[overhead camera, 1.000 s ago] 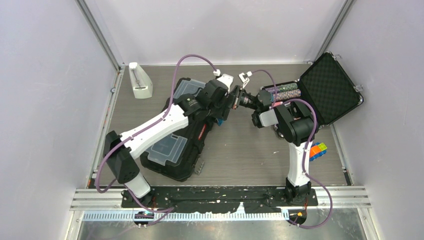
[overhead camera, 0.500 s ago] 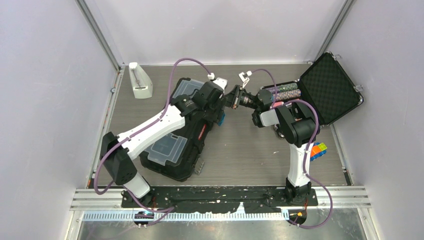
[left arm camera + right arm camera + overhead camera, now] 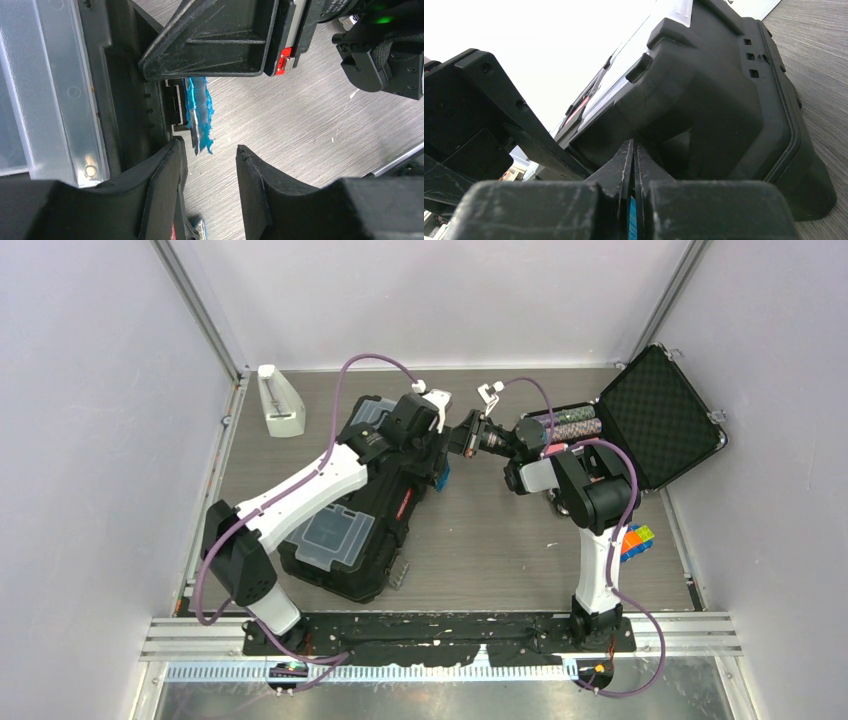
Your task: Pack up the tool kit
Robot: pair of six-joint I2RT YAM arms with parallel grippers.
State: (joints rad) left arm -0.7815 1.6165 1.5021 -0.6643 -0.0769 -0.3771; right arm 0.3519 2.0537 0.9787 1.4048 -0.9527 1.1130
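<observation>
**Toolbox** (image 3: pixel 372 548): lies closed on the left half of the table, lid up. Its long axis runs diagonally from near-left to far-right, and the handle runs along that axis. One clear lid compartment (image 3: pixel 327 536) sits toward the near end and the other (image 3: pixel 374 418) toward the far end.

**Case** (image 3: pixel 655 420): stands open at the far right, well apart from the toolbox, with rows of chips (image 3: pixel 570 425) in its base.

**Left gripper** (image 3: pixel 207 150): hangs over the far right end of the toolbox with its fingers spread. The gap between them opens onto the blue latch (image 3: pixel 200 115) on the toolbox's right side.

**Right gripper** (image 3: pixel 631 146): reaches left from beside the case, its fingers pressed together and its tips against the toolbox just above the latch. A blue sliver shows in the slit. Whether the fingers pinch anything cannot be told.

**White object** (image 3: pixel 278 402): stands at the far left corner.

**Coloured cube** (image 3: pixel 636 540): lies near right, behind the right arm.

**Change over the last second:** the left wrist has drawn left and farther over the lid. The right arm and the toolbox are unchanged.
</observation>
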